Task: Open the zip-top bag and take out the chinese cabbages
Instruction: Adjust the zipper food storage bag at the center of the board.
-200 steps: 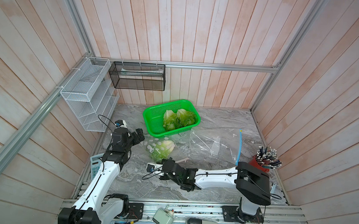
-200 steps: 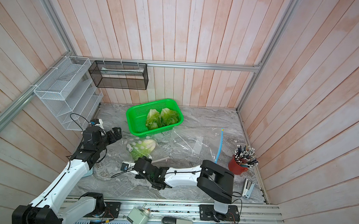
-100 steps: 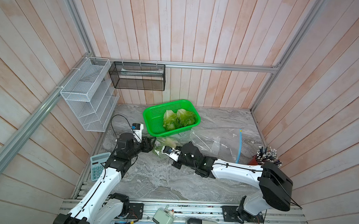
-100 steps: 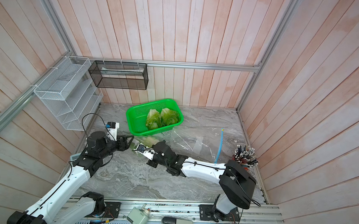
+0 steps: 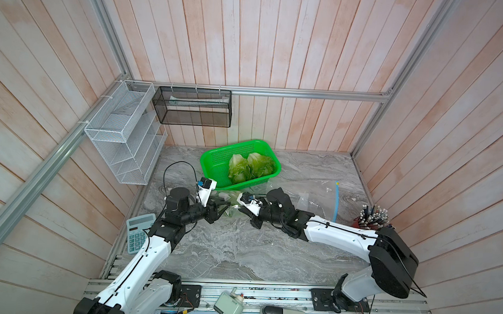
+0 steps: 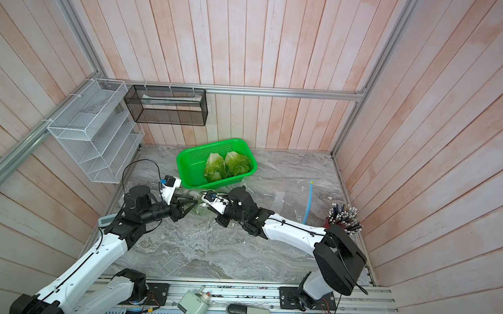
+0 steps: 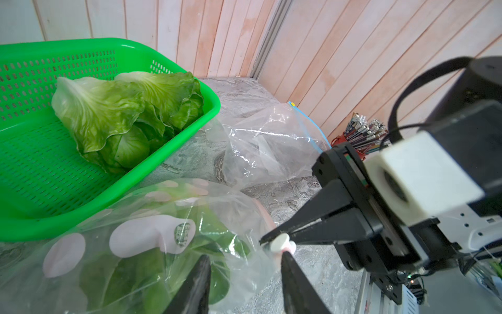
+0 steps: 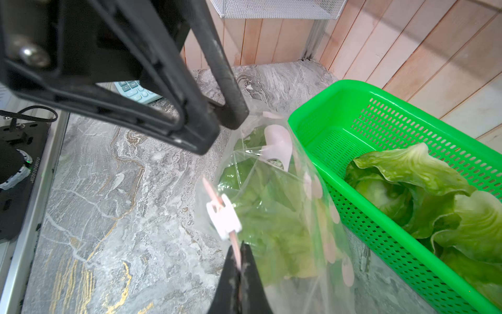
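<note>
In both top views a clear zip-top bag (image 5: 232, 198) with pale pink spots hangs just in front of the green basket (image 5: 212, 155). It holds one leafy chinese cabbage (image 7: 152, 271). My right gripper (image 8: 239, 255) is shut on the bag's pink zip strip, just below the white slider (image 8: 224, 217). My left gripper (image 7: 245, 266) faces it with jaws apart. Its fingers (image 7: 198, 285) straddle the bag's loose film near the slider (image 7: 279, 242). Two more chinese cabbages (image 5: 238, 168) (image 5: 260, 164) lie in the basket.
A second clear bag (image 5: 319, 193) with a blue zip lies flat to the right. A cup of pens (image 5: 371, 217) stands at the right wall and a calculator (image 5: 138, 234) lies at the left edge. Wire racks (image 5: 124, 139) hang on the left wall.
My right gripper has raised the bag's zip strip and drawn it back toward the basket. My left gripper has swung in to the bag and its jaws have narrowed.
</note>
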You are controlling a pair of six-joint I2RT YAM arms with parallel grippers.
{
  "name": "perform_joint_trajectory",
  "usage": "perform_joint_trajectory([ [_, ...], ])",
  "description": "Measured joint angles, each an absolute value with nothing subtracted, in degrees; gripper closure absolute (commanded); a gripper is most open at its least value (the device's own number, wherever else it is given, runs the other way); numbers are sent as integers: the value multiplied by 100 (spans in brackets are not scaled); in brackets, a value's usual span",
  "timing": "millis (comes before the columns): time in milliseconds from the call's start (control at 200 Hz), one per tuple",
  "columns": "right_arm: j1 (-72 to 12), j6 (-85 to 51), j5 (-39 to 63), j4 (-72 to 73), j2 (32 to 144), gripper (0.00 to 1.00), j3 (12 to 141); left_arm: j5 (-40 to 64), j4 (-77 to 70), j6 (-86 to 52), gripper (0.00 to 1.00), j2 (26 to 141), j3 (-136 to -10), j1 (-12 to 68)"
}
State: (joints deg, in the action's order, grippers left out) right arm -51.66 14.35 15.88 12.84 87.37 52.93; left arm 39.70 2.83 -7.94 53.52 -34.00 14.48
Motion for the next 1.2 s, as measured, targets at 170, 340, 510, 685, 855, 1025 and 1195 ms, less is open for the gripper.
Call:
perform_joint_trajectory([
  [170, -5030, 1332, 1804, 1275, 8720, 100, 5293, 3857, 454, -395, 56, 5463, -3588, 2056],
  [340, -4950, 1273, 1933, 1269, 8702, 100, 5293, 3684, 480, -128, 66, 5623, -3623, 2285],
  [510, -4890, 1208, 1988, 1236, 8674, 100, 5290, 3514, 534, 14, 74, 5771, -3651, 2342],
  [685, -4864, 1197, 2032, 1232, 8672, 100, 5290, 3343, 569, 86, 84, 5846, -3712, 2370],
  [855, -4860, 1197, 2051, 1229, 8672, 100, 5290, 3227, 574, 106, 92, 5846, -3717, 2381],
  [1025, -4858, 1197, 2051, 1229, 8672, 100, 5290, 3164, 587, 139, 98, 5846, -3730, 2403],
  [1195, -4858, 1197, 2053, 1221, 8672, 100, 5290, 3124, 587, 141, 100, 5850, -3734, 2408],
])
